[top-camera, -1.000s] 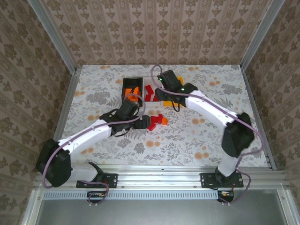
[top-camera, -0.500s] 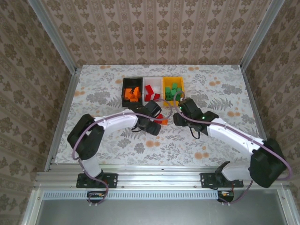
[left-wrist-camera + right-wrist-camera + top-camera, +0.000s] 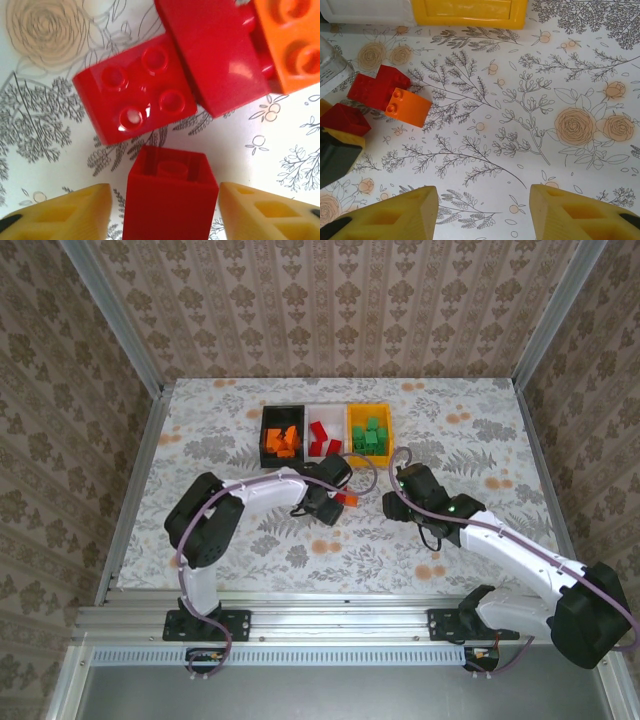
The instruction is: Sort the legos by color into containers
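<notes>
1. Left wrist view: a red brick [image 3: 171,205] was framed lower centre between the left gripper's [image 3: 165,192] jaws; they were not pinching it yet.
2. The right gripper's [image 3: 481,200] jaws were spread, empty.
3. Not yet held, it had to be gripped before the white bin [image 3: 326,409].

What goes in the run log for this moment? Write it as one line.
left hand open around red brick | right hand open, empty | loose nearby: two reds, orange brick

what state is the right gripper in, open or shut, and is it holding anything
Open and empty: in the right wrist view the right gripper has its fingers spread wide, with bare table between them.
</notes>
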